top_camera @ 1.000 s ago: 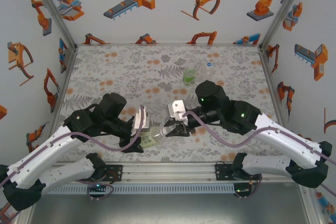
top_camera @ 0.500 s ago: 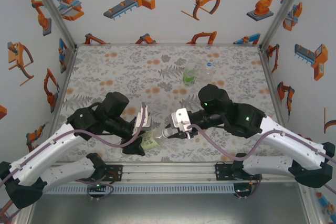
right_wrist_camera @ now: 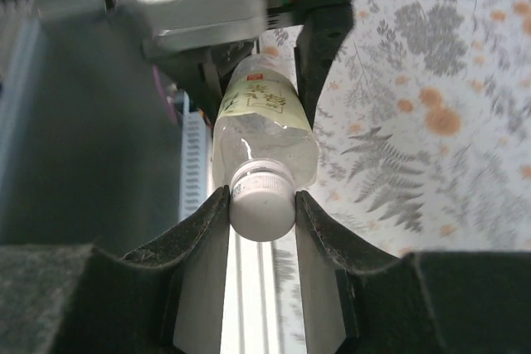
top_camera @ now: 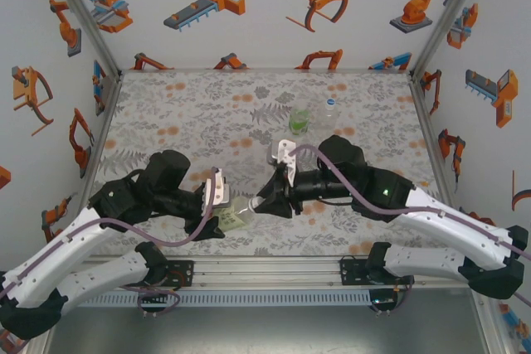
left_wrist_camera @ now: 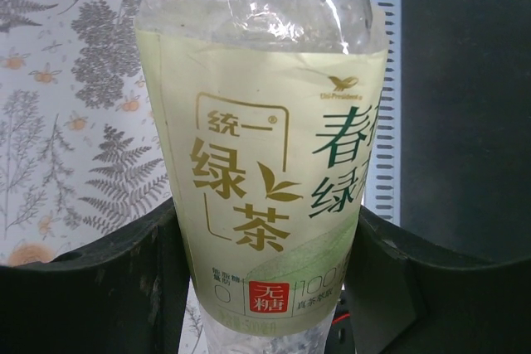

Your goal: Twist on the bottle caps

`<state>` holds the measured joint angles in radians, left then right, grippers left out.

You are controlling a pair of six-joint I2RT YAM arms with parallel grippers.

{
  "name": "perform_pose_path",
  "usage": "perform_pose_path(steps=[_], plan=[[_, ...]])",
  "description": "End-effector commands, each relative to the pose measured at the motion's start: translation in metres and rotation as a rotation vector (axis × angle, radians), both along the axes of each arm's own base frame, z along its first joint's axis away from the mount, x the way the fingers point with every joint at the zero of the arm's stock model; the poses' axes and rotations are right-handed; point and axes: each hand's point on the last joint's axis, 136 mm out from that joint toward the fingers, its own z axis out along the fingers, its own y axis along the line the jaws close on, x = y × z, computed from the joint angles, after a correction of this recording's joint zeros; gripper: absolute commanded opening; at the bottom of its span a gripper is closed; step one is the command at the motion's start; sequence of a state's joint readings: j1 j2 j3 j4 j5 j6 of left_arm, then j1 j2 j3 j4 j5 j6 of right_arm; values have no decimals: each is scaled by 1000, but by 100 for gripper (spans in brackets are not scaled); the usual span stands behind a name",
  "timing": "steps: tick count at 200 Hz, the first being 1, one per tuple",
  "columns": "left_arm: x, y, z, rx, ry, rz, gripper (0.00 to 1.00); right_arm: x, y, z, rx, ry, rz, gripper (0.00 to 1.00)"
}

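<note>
A clear bottle with a yellow-green label [left_wrist_camera: 257, 163] is held off the table, tilted cap end up between the two arms [top_camera: 235, 216]. My left gripper [left_wrist_camera: 265, 242] is shut on the bottle's labelled body, one dark finger on each side. A white bottle cap [right_wrist_camera: 262, 202] sits on the bottle's neck. My right gripper [right_wrist_camera: 262, 206] is shut on that cap, its pads pressed on both sides. In the top view the right gripper [top_camera: 262, 204] meets the bottle's mouth from the right and the left gripper [top_camera: 224, 213] grips it from the left.
Two more bottles stand at the back of the floral table [top_camera: 182, 113]: one with a bright green label [top_camera: 299, 120] and a nearly plain one [top_camera: 329, 108] beside it. The metal rail of the near table edge [top_camera: 265, 271] runs just below the held bottle.
The right wrist has rotated around the cap while staying shut on it. The left gripper has barely moved with the bottle still in its grip.
</note>
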<state>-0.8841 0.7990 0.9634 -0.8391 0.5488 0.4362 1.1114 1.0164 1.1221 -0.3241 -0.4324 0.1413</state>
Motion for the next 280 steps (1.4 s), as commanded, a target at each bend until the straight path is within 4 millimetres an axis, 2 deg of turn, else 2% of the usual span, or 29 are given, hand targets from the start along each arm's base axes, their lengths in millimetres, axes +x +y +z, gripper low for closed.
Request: perform_pose_path(steps=[1,18,38,43,47,76,95,116,131,152,163,188,216,243,263,280], plan=[[26,-17,36,-146,-139,63,0,6,9,-14,-45,366,-149,0],[30,-17,36,-151,-160,77,0,14,11,-22,-64,546,-248,0],[36,-18,38,-159,-184,96,0,31,4,-44,-129,757,-463,0],[37,-18,39,-159,-190,103,0,36,0,-50,-149,806,-528,7],[39,-18,38,-157,-193,108,0,40,-3,-56,-161,846,-583,9],[48,-20,38,-144,-214,136,0,48,-13,-79,-153,1113,-792,6],[52,-23,37,-134,-220,140,0,50,-9,-86,-149,1172,-813,9],[50,-24,35,-132,-223,118,0,54,-11,-86,-139,1159,-826,18],[45,-24,33,-133,-224,88,0,58,-12,-74,-116,1119,-812,29],[37,-23,28,-125,-218,41,0,64,-19,-48,-94,999,-806,45],[35,-22,23,-104,-206,32,0,67,-24,-29,-84,895,-786,55],[29,-20,18,-86,-172,14,0,74,-35,12,-12,720,-758,70],[25,-19,17,-94,-157,7,0,78,-49,44,35,515,-721,72],[24,-20,19,-102,-158,-2,0,70,-52,68,80,288,-602,68],[21,-21,22,-114,-147,-18,0,40,-44,83,109,44,-356,65],[18,-22,22,-119,-131,-27,0,13,-41,79,77,-139,-161,65]])
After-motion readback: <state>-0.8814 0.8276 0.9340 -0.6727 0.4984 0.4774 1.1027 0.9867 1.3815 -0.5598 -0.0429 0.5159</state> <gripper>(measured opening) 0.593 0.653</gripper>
